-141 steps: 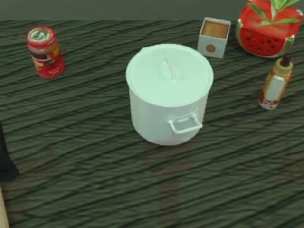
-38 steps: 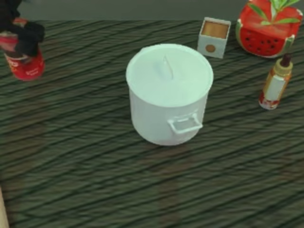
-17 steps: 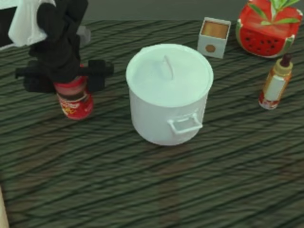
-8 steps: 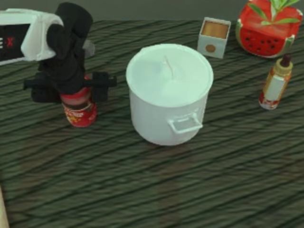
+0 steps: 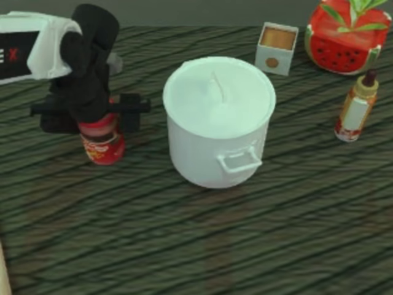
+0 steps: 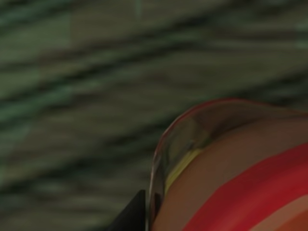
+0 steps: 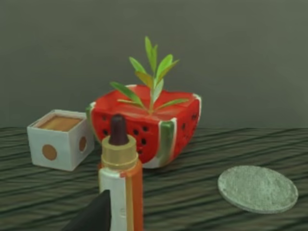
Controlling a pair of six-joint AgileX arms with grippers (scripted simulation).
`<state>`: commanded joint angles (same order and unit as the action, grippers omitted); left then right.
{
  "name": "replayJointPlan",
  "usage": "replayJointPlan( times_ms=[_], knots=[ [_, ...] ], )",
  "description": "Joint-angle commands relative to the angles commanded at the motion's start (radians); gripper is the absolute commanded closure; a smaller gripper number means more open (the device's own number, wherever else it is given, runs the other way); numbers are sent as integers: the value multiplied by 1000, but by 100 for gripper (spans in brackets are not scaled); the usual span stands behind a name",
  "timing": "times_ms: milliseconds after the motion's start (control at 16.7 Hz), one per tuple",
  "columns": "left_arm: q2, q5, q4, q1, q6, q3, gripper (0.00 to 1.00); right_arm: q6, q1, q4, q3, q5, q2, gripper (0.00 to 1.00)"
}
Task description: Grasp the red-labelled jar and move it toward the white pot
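Note:
The red-labelled jar [image 5: 103,146] stands upright to the left of the white pot [image 5: 218,123], a short gap apart from it. My left gripper [image 5: 92,114] comes down on the jar from above and is shut on its top, hiding the lid. In the left wrist view the jar [image 6: 231,168] fills the near corner beside one dark fingertip [image 6: 131,219]. The pot sits mid-table with its lid on and its side handle [image 5: 239,163] facing the front. My right arm is outside the top view; its wrist view shows only one dark fingertip [image 7: 94,216].
A white square box [image 5: 276,48] with a brown top and a watermelon-patterned container [image 5: 347,37] stand at the back right. A brown-capped sauce bottle [image 5: 356,107] stands right of the pot, close before my right gripper. A grey disc [image 7: 257,188] lies on the table.
Over the last second my left gripper carried the jar a little toward the front and right, nearer the pot. In the last half second it has barely moved.

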<state>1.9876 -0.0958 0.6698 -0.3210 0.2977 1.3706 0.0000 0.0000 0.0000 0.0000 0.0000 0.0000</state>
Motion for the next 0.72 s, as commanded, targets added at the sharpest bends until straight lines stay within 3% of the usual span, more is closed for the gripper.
replayJointPlan(
  times_ms=[360,720],
  knots=[
    [0,0,0,0,0,0,2,0,0,0,0,0,0,0],
    [0,0,0,0,0,0,0,0,0,0,0,0,0,0]
  ],
)
